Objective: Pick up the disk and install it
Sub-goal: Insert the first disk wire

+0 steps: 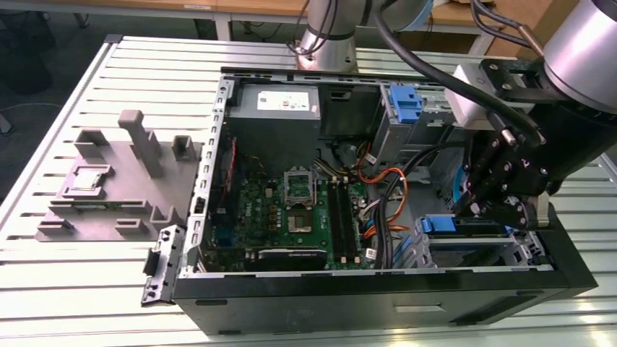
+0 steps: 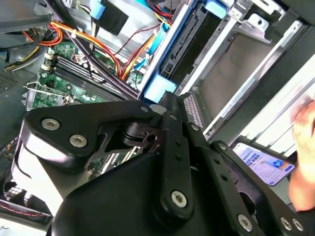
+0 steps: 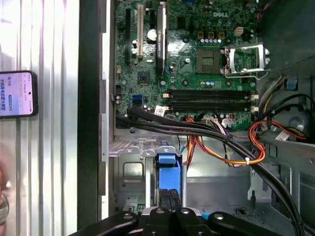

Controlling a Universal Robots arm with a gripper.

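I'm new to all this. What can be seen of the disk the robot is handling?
The disk stands on edge in the metal cage at the case's corner, on the exterior view's right. Seen edge-on, it is a thin dark slab with a blue plastic rail along it, ending in a light blue tab. Its label is hidden. The gripper sits right at that tab.
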